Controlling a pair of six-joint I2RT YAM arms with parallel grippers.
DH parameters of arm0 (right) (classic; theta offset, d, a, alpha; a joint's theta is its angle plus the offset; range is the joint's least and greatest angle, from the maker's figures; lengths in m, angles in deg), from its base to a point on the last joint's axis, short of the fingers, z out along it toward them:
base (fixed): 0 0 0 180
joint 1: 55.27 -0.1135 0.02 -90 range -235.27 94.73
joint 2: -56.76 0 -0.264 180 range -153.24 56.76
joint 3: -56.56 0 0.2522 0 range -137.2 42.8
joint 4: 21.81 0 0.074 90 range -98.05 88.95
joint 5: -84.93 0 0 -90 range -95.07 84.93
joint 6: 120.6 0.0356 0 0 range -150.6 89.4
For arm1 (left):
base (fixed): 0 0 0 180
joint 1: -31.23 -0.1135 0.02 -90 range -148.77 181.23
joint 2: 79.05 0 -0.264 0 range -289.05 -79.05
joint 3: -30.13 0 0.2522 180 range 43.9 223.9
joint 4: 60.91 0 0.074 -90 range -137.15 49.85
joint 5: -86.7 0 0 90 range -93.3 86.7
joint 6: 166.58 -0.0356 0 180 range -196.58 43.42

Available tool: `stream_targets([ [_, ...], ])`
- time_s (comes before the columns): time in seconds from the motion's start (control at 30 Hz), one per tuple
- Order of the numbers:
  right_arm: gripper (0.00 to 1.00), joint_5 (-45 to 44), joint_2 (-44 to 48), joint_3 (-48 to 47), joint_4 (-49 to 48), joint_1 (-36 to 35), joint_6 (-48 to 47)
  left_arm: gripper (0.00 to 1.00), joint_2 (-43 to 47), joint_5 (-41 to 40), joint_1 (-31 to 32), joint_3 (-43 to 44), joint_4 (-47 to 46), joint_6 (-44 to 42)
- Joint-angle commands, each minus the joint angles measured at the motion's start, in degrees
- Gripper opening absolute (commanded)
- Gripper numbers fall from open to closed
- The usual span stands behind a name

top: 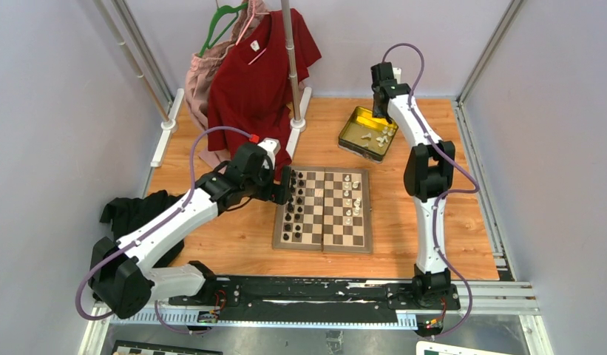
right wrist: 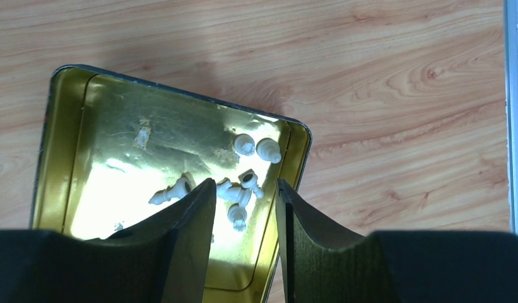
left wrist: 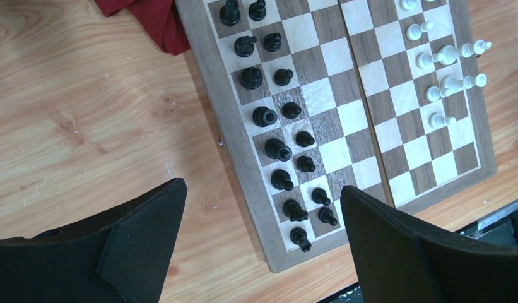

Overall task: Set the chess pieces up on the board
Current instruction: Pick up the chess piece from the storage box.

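Across the bench (top: 234, 240), some chess pieces (top: 351, 200) stand on the board (top: 324, 222), others lie in the tin (right wrist: 60, 158); my left hand (left wrist: 262, 186) and right hand (right wrist: 245, 183) gape empty.

- Board (left wrist: 344, 120): light and dark brown checks, tan border.
- Chess pieces (left wrist: 455, 53): cream white.
- Other pieces (left wrist: 265, 117): black.
- Tin (right wrist: 136, 145): shiny gold inside, dark rim.
- Counter (right wrist: 370, 63): orange-tan wood grain.
- Shirt (top: 256, 81): dark red.
- Garment (top: 200, 81) behind it: pale pink, on a green hanger (top: 215, 33).
- Cloth (top: 134, 211): black.
- Arms (top: 426, 222): white with black joints.
- Fingers (left wrist: 136, 246): black.
- Walls (top: 34, 111): pale lavender grey.
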Motion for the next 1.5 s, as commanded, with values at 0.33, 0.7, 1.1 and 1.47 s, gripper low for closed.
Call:
stream_targets([
  [0.33, 0.43, 4.27, -6.69, -2.82, -4.76, 3.32, -2.46, 0.98, -5.06, 0.66, 0.05, 3.64, -0.25, -1.23],
  [0.7, 0.42, 5.46, -8.90, -1.31, -5.55, 3.89, -2.49, 0.98, -7.74, 0.66, 0.02, 5.14, 0.23, -1.14],
  [1.1, 0.34, 6.05, -8.12, 2.43, -6.08, 4.17, -1.84, 0.98, -8.57, 0.66, 0.00, 5.46, 0.46, -1.40],
  [1.47, 0.04, 6.49, -6.65, 2.86, -6.43, 3.99, -3.68, 0.98, -7.42, 0.66, 0.06, 4.18, 0.06, -1.40],
])
